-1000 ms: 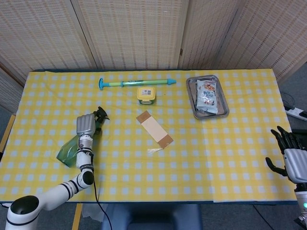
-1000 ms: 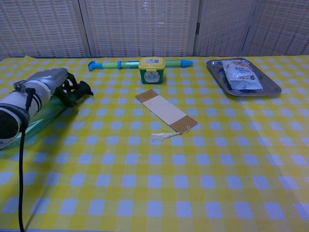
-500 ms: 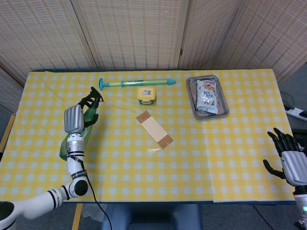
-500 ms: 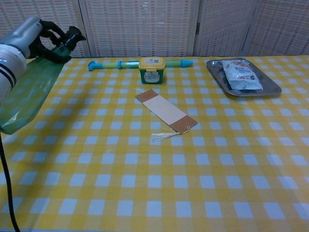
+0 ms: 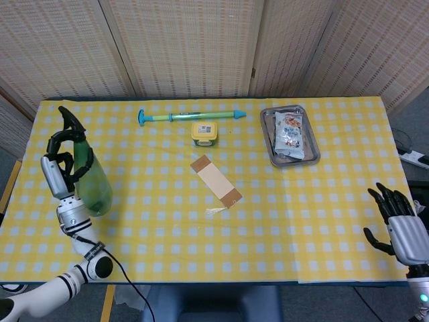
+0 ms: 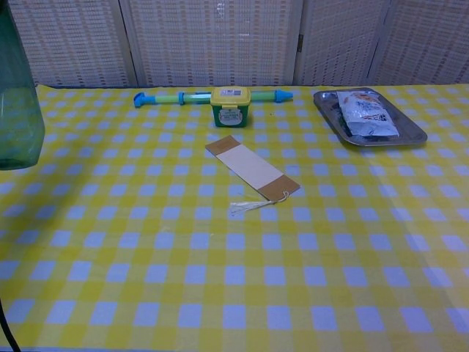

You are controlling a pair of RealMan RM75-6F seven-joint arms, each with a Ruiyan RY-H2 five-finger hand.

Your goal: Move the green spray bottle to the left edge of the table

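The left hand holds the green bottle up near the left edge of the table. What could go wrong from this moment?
1. The left hand grips the bottle only near its top, so the heavy body may swing or slip on the way down.
2. The bottle is already close to the table's left edge; set down a little further out, it could tip off.
3. If it lands tilted, it may fall over.

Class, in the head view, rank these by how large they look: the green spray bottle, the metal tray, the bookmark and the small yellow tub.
1. Green spray bottle, though it sits nearer the camera
2. Metal tray
3. Bookmark
4. Yellow tub
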